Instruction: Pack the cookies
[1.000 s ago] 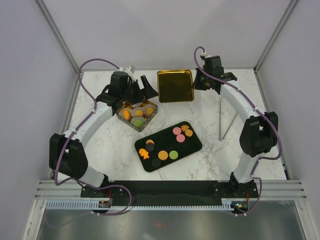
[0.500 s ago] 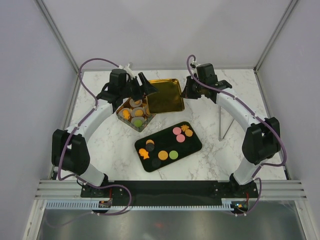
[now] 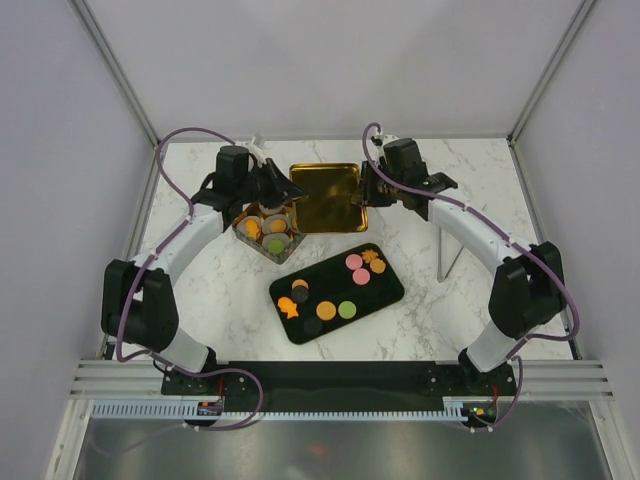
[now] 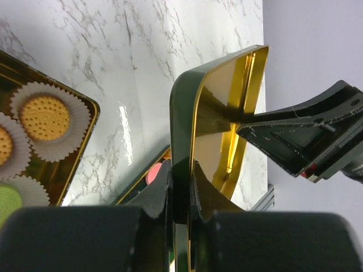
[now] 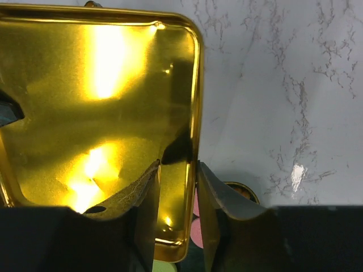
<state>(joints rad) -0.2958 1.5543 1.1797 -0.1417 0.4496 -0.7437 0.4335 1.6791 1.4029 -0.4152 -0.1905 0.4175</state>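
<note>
Marble counter (image 3: 430, 290): left claw (image 4: 181, 187) pinches lid rim, right claw (image 5: 177, 181) is letting go of opposite rim; keep lid level, lower squarely onto tin (image 4: 91, 122).

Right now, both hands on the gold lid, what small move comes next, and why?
Probably carry the gold lid leftward over the open tin: the left hand pinches one edge, the right hand is letting go of the opposite one, and it sits right of the tin, not covering it.
</note>
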